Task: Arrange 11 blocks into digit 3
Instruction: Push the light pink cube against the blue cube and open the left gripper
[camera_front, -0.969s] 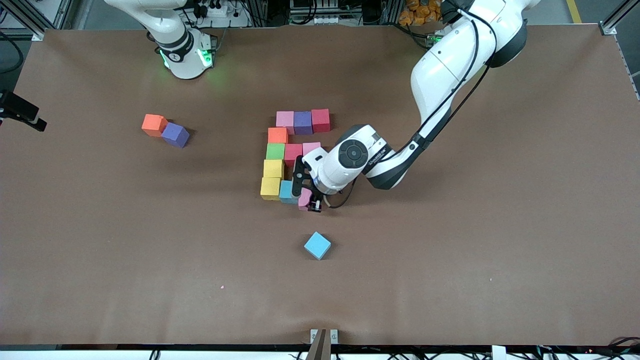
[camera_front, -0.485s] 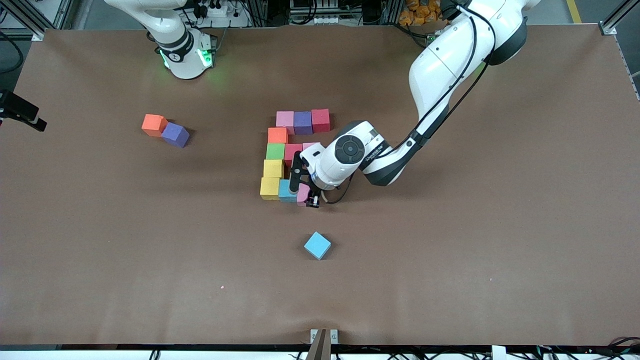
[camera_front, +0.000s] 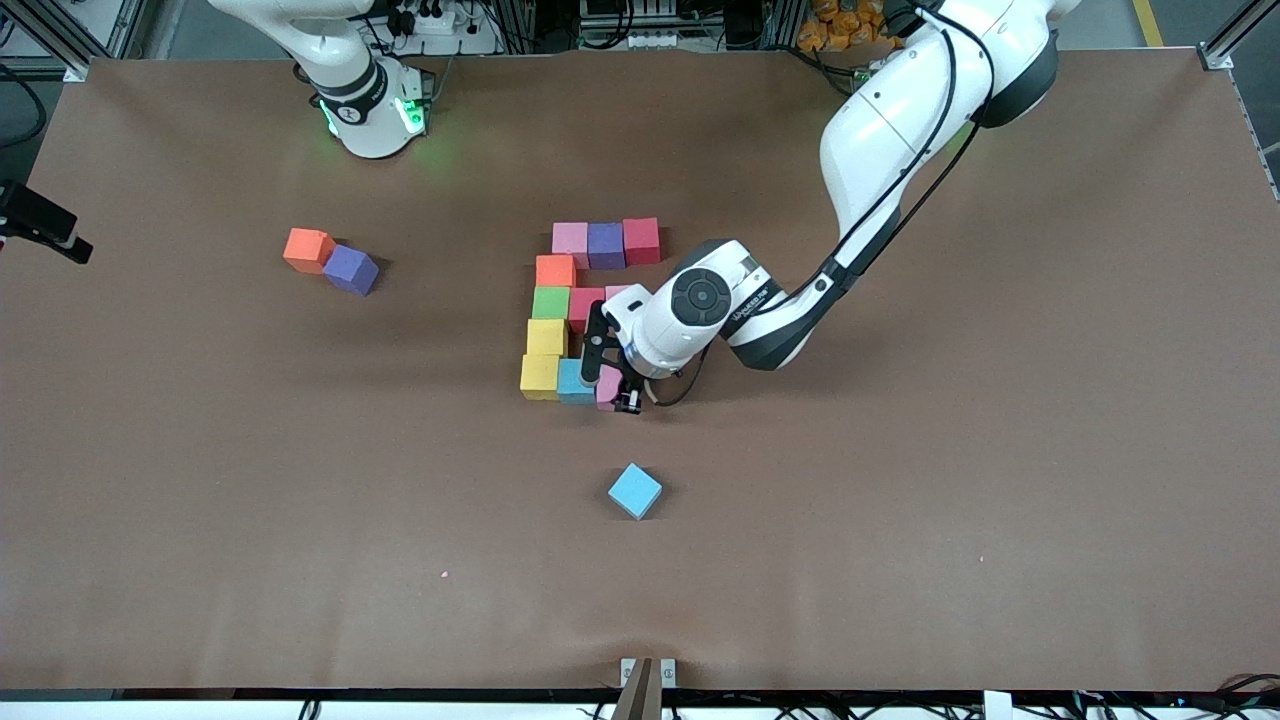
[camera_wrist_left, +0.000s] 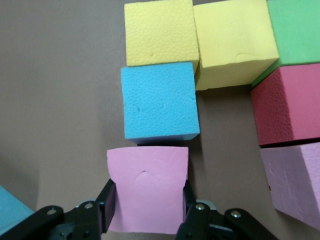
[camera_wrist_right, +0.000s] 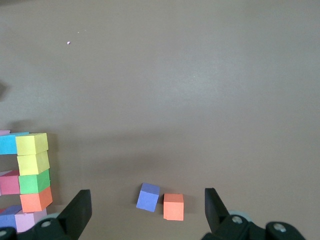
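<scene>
Left wrist view is showing the left gripper clamping a pink block between its two fingers, one pad on each side face, with the jaws closed down to the block's width. Just ahead of the held block, a sky blue block is sitting at the open end of the figure's lowest row, and a thin strip of bare table is showing between the two; they are looking nearly in line, with the pink one set slightly askew.

That gap is what the coming move is turning on: the pink block is needing to travel straight along the row toward the blue face until the two meet flush.

From the front, the left gripper is working at the near end of the block figure, beside the sky blue block that is forming the row's end. A spare blue block is lying nearer the camera, well apart.

The right gripper is waiting with jaws spread wide and holding nothing, over a purple block and an orange block lying toward the right arm's end.
</scene>
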